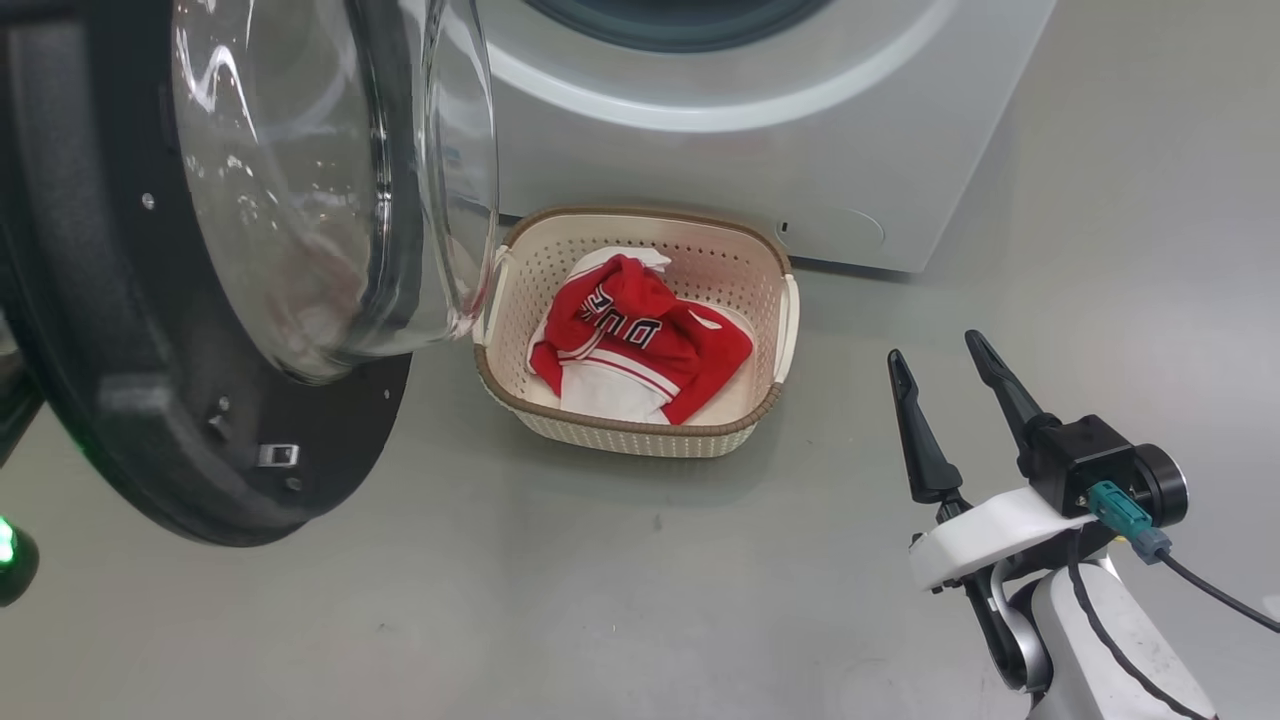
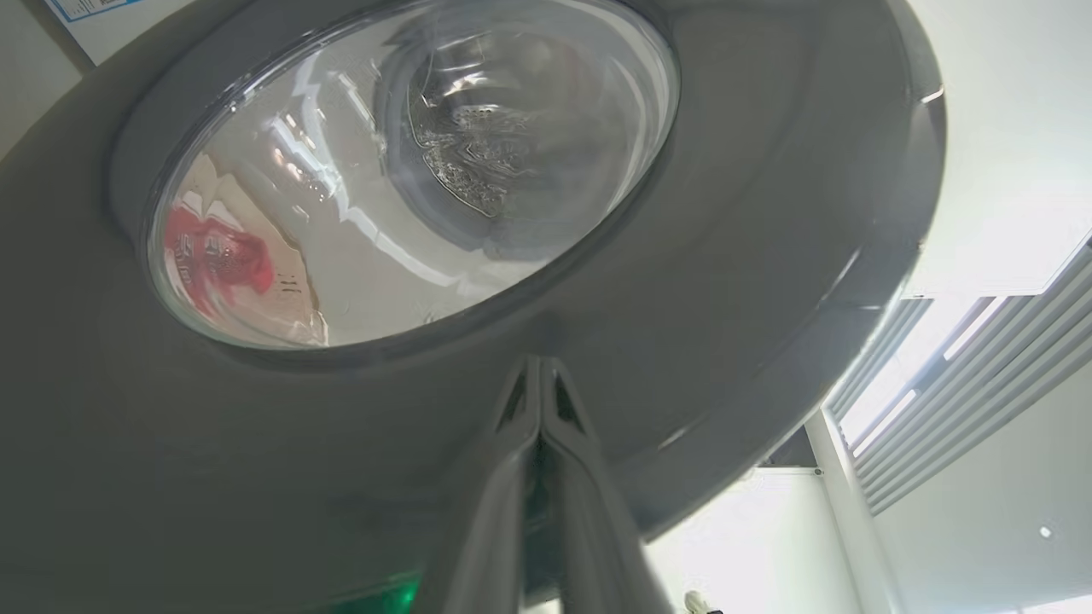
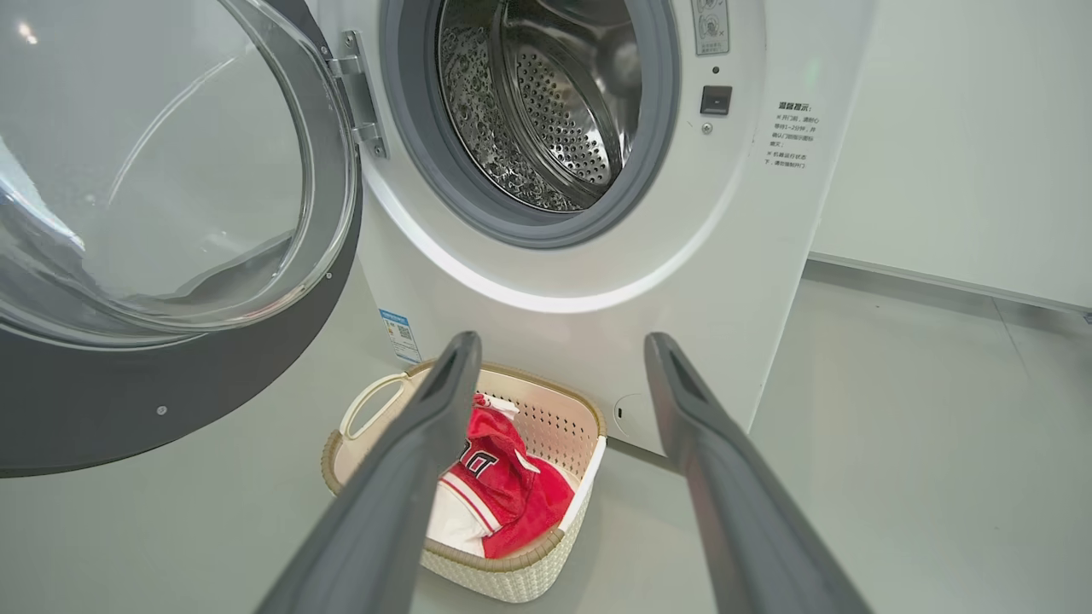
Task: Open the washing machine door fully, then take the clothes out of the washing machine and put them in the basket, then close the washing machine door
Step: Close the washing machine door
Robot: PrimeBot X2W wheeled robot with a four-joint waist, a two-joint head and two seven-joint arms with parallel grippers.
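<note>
Your right gripper (image 1: 932, 346) hangs with its two fingers spread wide above the floor (image 1: 600, 600), off to the right of the basket (image 1: 640, 428) and well apart from it. Through the right wrist view you look along those fingers at the basket (image 3: 512, 567), which lies ahead and low, with the left finger (image 3: 401, 477) crossing in front of it.

The clothes (image 1: 630, 345) lie bunched inside the basket. They are red jersey cloth with white trim and lettering, over a white patch. The basket stands on the floor close against the lower front of the washing machine (image 1: 700, 160).

The washing machine door (image 1: 230, 250) is swung out on your left, and its glass bowl reaches the basket's left handle in the head view. The drum mouth (image 3: 529, 111) stands uncovered.

Your left gripper (image 2: 539, 367) has its fingers pressed together. Their tips are at the door's dark outer face (image 2: 725, 256), just beside the edge of the glass. You cannot tell whether they touch it.
</note>
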